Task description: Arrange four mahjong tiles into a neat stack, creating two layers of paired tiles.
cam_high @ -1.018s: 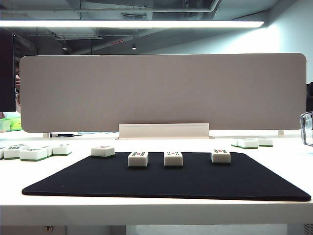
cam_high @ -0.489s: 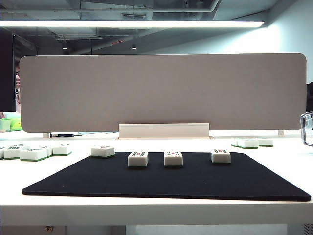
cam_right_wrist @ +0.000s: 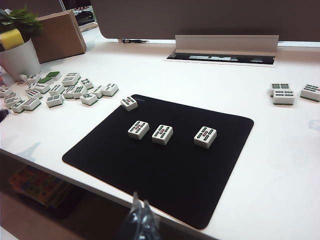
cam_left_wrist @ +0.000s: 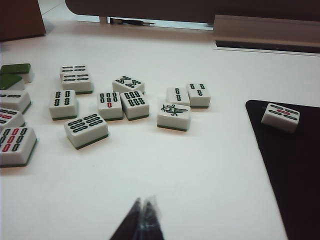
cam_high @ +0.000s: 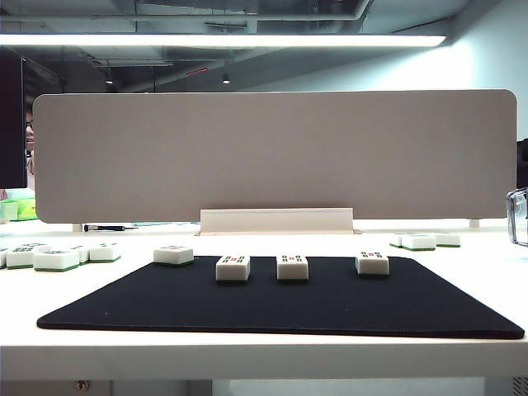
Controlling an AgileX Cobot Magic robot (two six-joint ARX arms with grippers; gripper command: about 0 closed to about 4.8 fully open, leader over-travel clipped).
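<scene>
1. Four mahjong tiles lie face up and apart in a loose row at the far side of a black mat point(cam_high: 280, 305) on a white table point(cam_high: 264, 356). None is stacked on another.
2. The first tile point(cam_high: 173, 254) point(cam_right_wrist: 129, 103) point(cam_left_wrist: 281, 117) sits at the mat's far left corner, turned at an angle.
3. The second tile point(cam_high: 233, 267) point(cam_right_wrist: 138, 129) and third tile point(cam_high: 292, 266) point(cam_right_wrist: 162, 134) lie near each other in the middle of the row.
4. The fourth tile point(cam_high: 372, 262) point(cam_right_wrist: 205, 136) lies apart from them, farther right.
5. The left gripper point(cam_left_wrist: 142, 220) has its tips pressed together with nothing between them. It hangs over bare table, off the mat's left edge. The corner tile lies ahead of it and to its right, well apart.
6. Loose spare tiles point(cam_left_wrist: 100, 107) point(cam_high: 56, 257) lie scattered ahead of the left gripper, to its left.
7. The right gripper point(cam_right_wrist: 141, 218) shows two dark tips drawn together, holding nothing. It hangs at the mat's near edge, above the table's front. All four tiles lie ahead of it across the mat, well apart from its tips.
8. Neither gripper appears in the exterior view.
9. A few more tiles point(cam_right_wrist: 290, 93) point(cam_high: 425, 240) rest on the table beyond the mat's right side.
</scene>
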